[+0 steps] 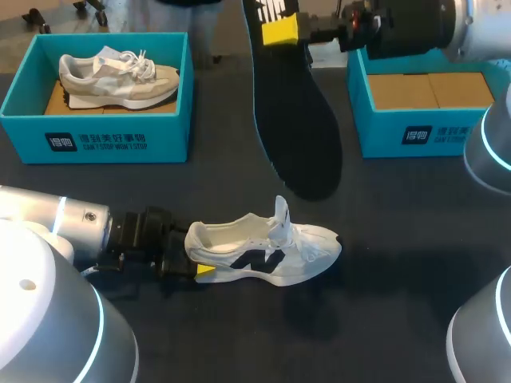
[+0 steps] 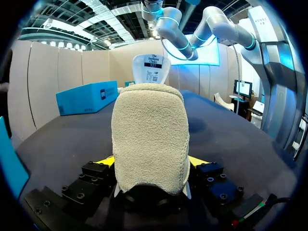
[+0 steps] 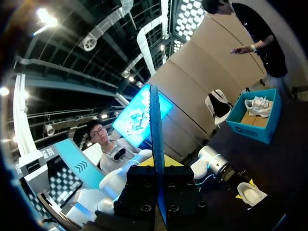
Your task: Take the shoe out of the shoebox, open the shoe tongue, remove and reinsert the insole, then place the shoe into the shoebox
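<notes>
Shoe [image 1: 267, 254], white with a dark side mark: it is set on its sole on the dark counter [image 1: 399, 271], toe to the right, near the front middle. Its tongue [image 1: 280, 214] is stood upright and the opening is exposed.

At the far left, a blue shoebox [image 1: 112, 144] is placed on the counter. A second, beige shoe [image 1: 120, 78] is laid inside it on its sole.

The left tool [image 1: 196, 255] is brought in from the left and is closed on the heel of the white shoe. In the left wrist view the heel is seen between the two yellow tips, and each tip is pressed against one side of it.

To the right of the middle, the black insole [image 1: 297, 136] is held clear of the counter, apart from the shoe, with its long axis pointed down toward the shoe's toe.

The right tool [image 1: 281, 32] is closed on the upper end of the insole. In the right wrist view the insole is seen edge-on, clamped between the fingers.

At the far right, a second blue shoebox [image 1: 415, 136] is placed on the counter. Only its brown cardboard floor is shown inside.
</notes>
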Controlling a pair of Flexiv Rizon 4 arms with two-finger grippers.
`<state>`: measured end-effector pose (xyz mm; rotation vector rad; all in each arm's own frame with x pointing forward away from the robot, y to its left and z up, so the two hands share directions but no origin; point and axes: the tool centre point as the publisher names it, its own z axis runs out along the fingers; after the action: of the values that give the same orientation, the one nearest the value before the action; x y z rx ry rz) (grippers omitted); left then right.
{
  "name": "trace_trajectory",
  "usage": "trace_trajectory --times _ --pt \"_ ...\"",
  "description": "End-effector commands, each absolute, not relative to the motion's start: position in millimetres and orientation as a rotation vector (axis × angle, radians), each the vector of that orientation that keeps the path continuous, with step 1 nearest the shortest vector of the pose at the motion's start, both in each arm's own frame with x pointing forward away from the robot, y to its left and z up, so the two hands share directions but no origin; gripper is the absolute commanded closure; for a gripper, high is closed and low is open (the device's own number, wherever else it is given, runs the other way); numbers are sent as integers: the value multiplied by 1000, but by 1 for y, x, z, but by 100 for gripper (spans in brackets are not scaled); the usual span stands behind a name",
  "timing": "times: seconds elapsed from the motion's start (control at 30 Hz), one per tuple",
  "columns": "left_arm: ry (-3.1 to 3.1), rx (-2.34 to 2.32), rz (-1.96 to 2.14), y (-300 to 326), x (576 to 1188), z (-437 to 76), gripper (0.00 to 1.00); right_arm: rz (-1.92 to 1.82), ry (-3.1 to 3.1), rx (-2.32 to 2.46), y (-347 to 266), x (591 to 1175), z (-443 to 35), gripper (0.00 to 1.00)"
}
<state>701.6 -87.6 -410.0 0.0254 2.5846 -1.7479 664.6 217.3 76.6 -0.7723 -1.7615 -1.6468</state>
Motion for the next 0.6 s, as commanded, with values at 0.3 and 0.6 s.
trace_trajectory --times 0.3,0.6 --pt "2587 26 -1746 -88 702 -411 100 -1650 -1731 -820 218 640 72 100" --pt "2587 26 -1746 -88 702 -411 100 -1650 -1731 -820 218 640 72 100"
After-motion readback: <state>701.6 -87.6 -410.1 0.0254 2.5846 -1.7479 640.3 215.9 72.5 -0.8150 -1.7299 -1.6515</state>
